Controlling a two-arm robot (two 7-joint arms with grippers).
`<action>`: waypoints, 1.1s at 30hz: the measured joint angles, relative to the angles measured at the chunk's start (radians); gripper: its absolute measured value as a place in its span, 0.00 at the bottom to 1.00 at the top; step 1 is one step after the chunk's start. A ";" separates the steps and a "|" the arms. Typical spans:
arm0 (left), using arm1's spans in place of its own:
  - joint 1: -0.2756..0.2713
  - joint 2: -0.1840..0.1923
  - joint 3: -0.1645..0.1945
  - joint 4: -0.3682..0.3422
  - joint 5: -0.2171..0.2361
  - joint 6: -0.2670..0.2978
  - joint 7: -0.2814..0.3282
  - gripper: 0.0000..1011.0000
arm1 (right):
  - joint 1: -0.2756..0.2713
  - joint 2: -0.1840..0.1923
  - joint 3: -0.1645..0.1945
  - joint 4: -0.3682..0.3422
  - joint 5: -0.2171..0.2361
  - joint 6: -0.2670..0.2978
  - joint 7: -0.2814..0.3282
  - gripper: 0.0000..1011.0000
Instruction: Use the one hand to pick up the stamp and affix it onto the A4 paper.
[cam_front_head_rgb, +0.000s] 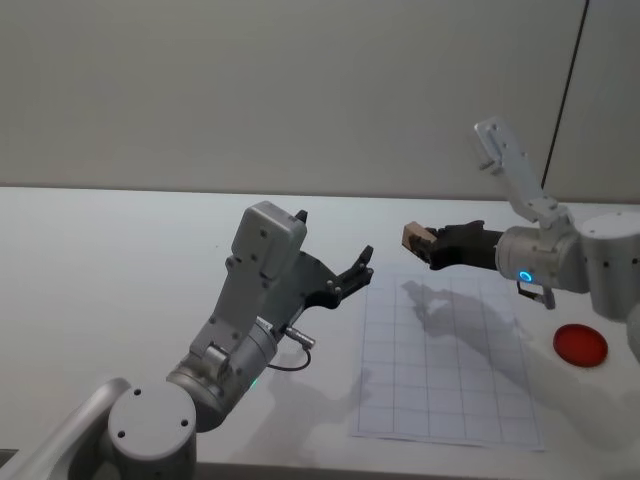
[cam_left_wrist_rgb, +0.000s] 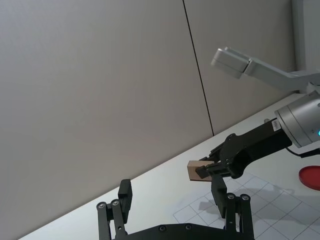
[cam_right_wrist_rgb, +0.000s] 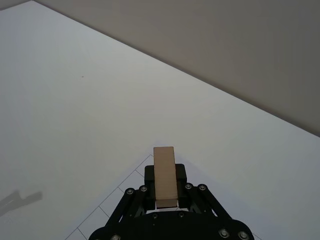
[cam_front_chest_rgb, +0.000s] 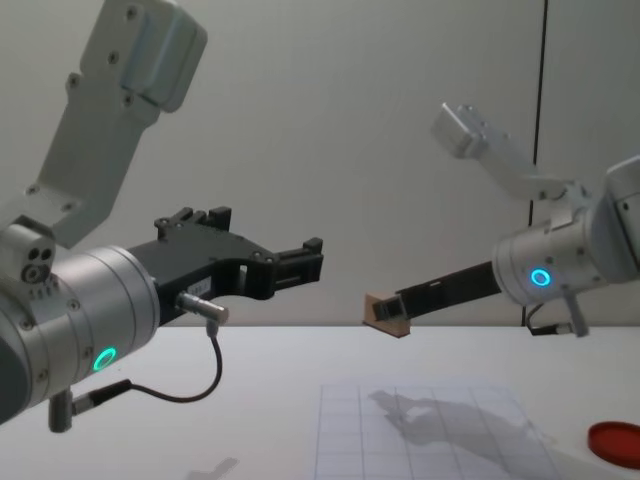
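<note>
Above the far edge of the A4 paper, off the table: right gripper, fingers pinching the stamp. Paper lies by the table's near edge. Left gripper hovers beside the paper's left edge, fingers spread.

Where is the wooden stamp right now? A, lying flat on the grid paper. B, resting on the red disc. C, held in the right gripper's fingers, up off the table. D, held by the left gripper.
C: the right gripper has its fingers shut on the stamp, holding it in the air, not touching the A4 paper.
</note>
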 joint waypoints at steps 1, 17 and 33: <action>0.000 0.000 0.000 0.000 0.000 0.000 0.000 0.99 | 0.009 -0.004 -0.002 0.018 -0.002 -0.004 0.002 0.21; 0.000 0.000 0.000 0.000 0.000 0.000 0.000 0.99 | 0.057 -0.017 -0.006 0.079 -0.024 0.011 0.005 0.21; 0.000 0.000 0.000 0.000 0.000 0.000 0.000 0.99 | 0.036 -0.009 -0.014 0.025 -0.025 0.047 0.014 0.21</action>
